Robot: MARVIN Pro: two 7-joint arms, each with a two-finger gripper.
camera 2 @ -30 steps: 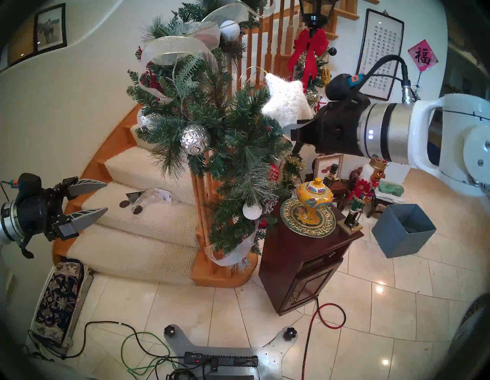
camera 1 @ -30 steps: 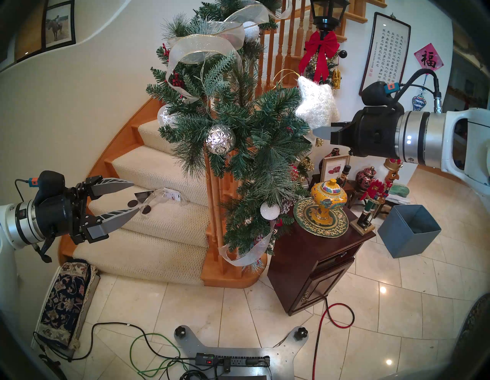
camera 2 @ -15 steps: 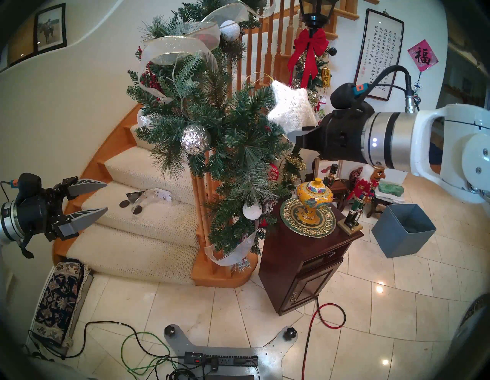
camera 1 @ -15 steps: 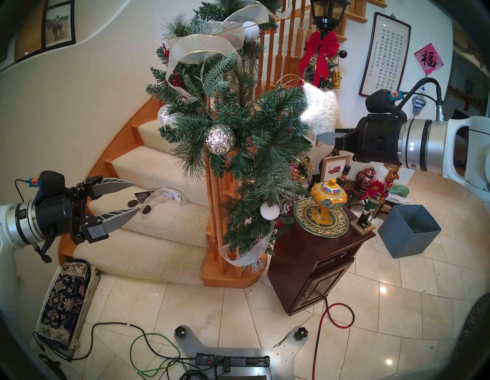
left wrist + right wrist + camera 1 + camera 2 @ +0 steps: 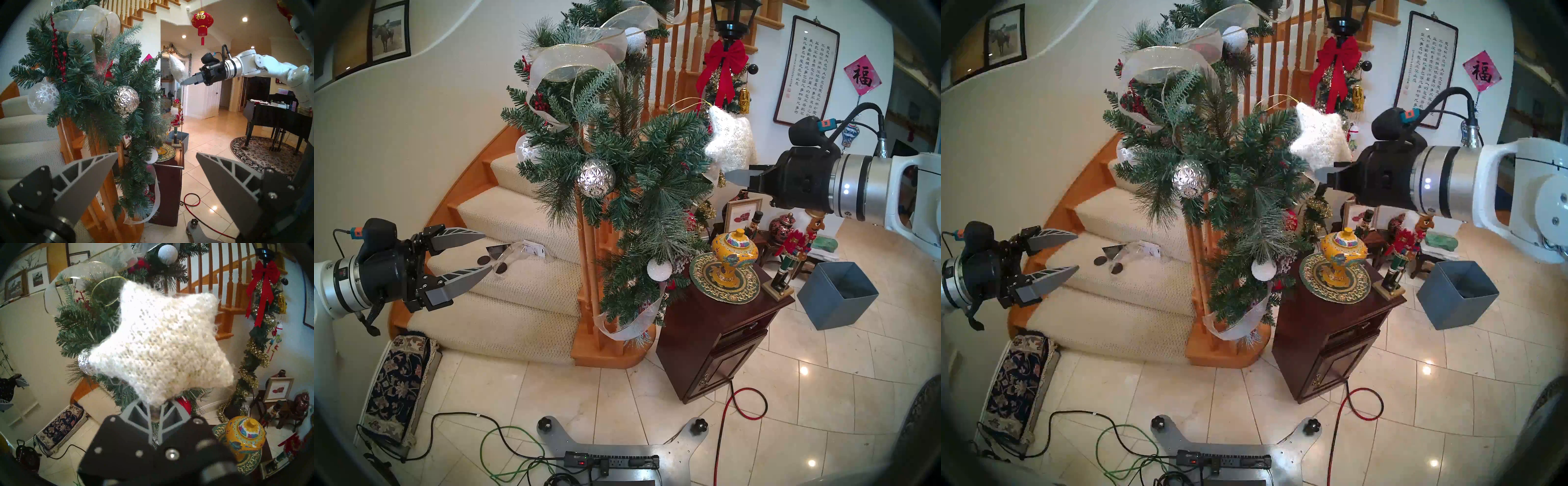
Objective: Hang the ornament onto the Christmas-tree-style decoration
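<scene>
Carpeted stairs [image 5: 517,217] and pale floor tiles fill the frame. At centre right, the right gripper [image 5: 734,176] is clamped on the white star ornament [image 5: 729,142], just beside the pine garland [image 5: 619,163]; its gold loop [image 5: 683,101] overlaps a branch tip, whether hooked I cannot tell. Lower left, the left gripper [image 5: 480,251] gapes empty.

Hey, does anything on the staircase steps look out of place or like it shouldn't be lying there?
Yes. A clear plastic package and two small dark discs lie loose on a carpeted stair tread, left of the garland. They look like dropped clutter rather than decoration. Nothing else on the steps stands out.
</scene>
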